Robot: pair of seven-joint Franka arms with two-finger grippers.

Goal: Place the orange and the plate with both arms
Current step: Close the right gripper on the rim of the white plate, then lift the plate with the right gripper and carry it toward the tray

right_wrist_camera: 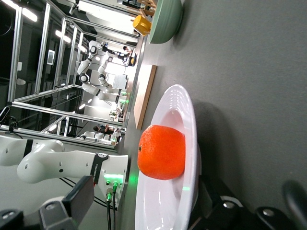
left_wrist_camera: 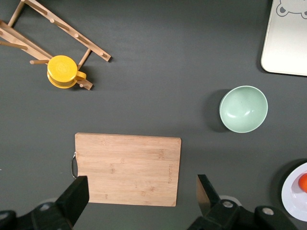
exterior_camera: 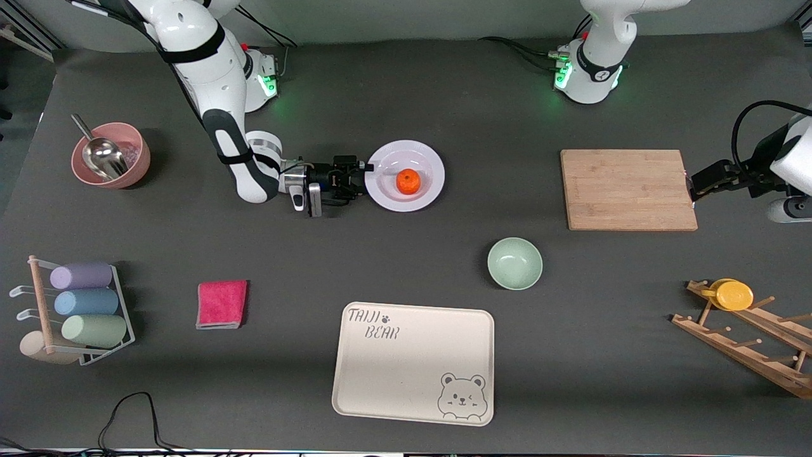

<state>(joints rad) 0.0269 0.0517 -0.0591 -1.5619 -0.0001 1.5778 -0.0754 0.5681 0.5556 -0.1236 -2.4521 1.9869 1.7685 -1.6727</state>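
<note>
I am reaching in low from my right arm's end of the table, and my right claw (exterior_camera: 366,168) is lying sideways at the rim of the round glossy white plate (exterior_camera: 380,190). Its two fingers are standing apart, one above the rim and one below it, with the rim between them and not clamped. In the right wrist view the upper dark finger (right_wrist_camera: 79,197) is showing clear of the plate.

The small round bright-orange fruit (exterior_camera: 408,181), an orange with a dimpled skin, is sitting in the plate's well, a little toward the left arm's side of its middle. The plate is resting flat on the dark grey table (exterior_camera: 406,95), about midway between the two arms' ends.

My left claw (exterior_camera: 691,190) is waiting in the air at the edge of the rectangular bamboo cutting board (exterior_camera: 628,189), its fingers spread wide and holding nothing. The left wrist view is showing both dark fingers (left_wrist_camera: 74,199) apart above the board.

A pale green round bowl (exterior_camera: 514,263) is standing nearer the front camera than the plate, between plate and board. The cream rectangular tray with a bear drawing (exterior_camera: 413,362) is lying nearer still.
</note>
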